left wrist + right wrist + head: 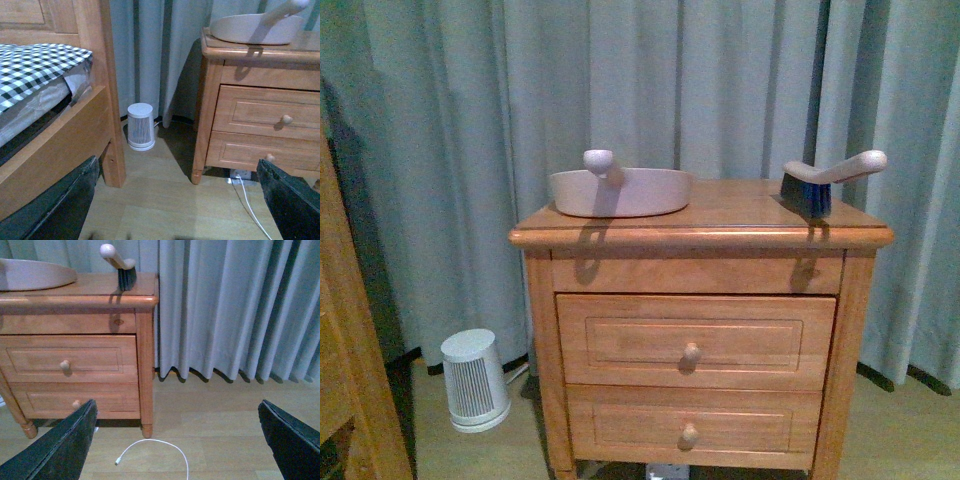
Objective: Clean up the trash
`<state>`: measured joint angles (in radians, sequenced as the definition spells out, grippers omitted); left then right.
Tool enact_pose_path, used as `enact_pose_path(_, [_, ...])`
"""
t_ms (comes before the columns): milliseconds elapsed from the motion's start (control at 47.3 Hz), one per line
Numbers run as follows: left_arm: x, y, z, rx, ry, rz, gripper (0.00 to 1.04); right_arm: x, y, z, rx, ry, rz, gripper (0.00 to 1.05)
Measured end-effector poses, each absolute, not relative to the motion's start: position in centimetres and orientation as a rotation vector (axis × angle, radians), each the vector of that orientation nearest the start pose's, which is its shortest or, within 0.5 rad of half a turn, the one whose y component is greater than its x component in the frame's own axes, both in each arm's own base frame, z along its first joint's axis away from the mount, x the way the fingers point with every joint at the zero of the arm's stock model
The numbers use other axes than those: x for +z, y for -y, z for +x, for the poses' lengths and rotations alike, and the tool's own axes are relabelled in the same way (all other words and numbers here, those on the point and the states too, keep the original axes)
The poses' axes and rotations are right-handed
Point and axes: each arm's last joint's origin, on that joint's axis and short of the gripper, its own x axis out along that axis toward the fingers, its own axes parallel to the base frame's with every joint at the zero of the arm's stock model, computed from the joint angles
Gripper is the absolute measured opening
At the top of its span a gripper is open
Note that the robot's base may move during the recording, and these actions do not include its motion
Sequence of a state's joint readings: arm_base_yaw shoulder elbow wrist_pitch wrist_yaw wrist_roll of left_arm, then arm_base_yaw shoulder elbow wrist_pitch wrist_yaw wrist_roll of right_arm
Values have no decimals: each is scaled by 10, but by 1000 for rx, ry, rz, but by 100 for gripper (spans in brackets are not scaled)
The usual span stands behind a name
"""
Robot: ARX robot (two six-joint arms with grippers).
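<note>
The nightstand (700, 330) fills my front view, with both arms up at about the height of its top. My left gripper (176, 165) and right gripper (176, 404) are both spread wide, holding nothing. The dustpan (620, 192) sits top left, the brush (830, 178) top right. Can't spot the trash anywhere, maybe it's behind the dustpan rim. My worry: reaching in blind, I clip the nightstand edge or shove the dustpan off.
</note>
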<state>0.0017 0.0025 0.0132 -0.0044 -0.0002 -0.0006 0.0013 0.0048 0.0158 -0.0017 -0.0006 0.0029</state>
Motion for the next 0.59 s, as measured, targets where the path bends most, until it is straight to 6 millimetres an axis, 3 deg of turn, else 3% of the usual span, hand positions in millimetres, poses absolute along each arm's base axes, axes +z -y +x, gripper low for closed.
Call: enact_pose_path(592, [167, 0, 97, 2, 6, -1, 97, 168, 0, 97, 2, 10, 3, 97])
